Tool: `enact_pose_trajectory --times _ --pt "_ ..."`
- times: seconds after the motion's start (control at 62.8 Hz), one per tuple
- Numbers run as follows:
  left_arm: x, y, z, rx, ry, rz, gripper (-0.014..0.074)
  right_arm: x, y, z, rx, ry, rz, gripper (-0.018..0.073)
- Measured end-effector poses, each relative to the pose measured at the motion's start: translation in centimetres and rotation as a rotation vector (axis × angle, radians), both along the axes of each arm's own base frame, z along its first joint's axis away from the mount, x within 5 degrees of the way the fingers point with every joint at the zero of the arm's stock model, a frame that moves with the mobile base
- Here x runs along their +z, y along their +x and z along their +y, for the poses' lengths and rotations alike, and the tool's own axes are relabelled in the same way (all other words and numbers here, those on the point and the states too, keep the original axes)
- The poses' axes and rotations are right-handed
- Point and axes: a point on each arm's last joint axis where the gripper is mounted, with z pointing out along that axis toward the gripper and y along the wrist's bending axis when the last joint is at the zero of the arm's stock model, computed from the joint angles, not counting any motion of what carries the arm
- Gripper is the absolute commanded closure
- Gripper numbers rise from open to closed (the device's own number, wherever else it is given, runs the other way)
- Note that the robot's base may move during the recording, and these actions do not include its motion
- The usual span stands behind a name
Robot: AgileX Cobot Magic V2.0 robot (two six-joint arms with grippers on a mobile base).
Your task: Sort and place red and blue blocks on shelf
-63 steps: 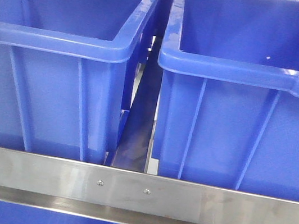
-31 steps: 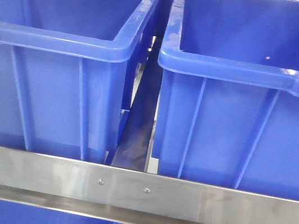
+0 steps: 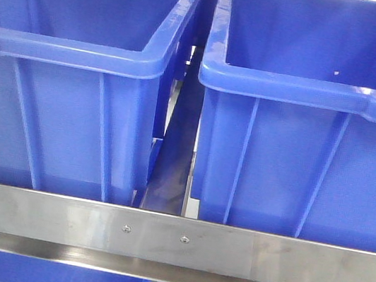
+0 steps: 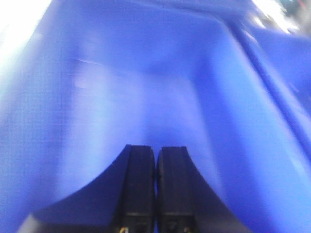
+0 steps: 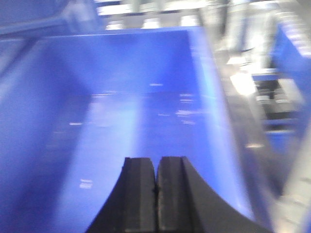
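The shelf's brushed steel front rail (image 3: 172, 242), with two small screws, runs across the bottom of the front view. No red or blue block shows in any view. My left gripper (image 4: 156, 151) is shut with nothing between its black fingers, over the inside of a blue bin (image 4: 136, 87). My right gripper (image 5: 156, 162) is shut and empty too, above the floor of another blue bin (image 5: 131, 107). Both wrist views are blurred. Neither gripper appears in the front view.
Two large blue bins sit side by side on the shelf, the left bin (image 3: 67, 93) and the right bin (image 3: 311, 132), with a narrow gap (image 3: 175, 153) between them. More blue bins (image 3: 38, 275) show below the rail. Steel rack parts (image 5: 262, 87) lie right of the right gripper.
A dark gripper part at the top left corner of the front view one second ago has left that view. The bins and rail have not moved.
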Motion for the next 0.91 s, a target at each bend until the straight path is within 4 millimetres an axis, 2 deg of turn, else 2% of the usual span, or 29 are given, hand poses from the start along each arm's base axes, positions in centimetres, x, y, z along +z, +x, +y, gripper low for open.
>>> enact_pose_trajectory --times 0.207,0.398,0.908 --pt "-0.7 -2.3 1.3 0.071 -0.013 -0.060 0.0470 -2.4 -2.4 -0.1 -0.014 -0.037 -0.056 0.0502" --pt "-0.5 -2.7 1.6 0.093 -0.022 -0.122 0.0470 -3.9 -3.6 -0.1 -0.018 -0.046 -0.120 0.0502" --pt "-0.2 -2.7 1.6 0.097 -0.025 -0.144 0.0471 -4.0 -3.7 -0.1 -0.019 -0.049 -0.129 0.0502"
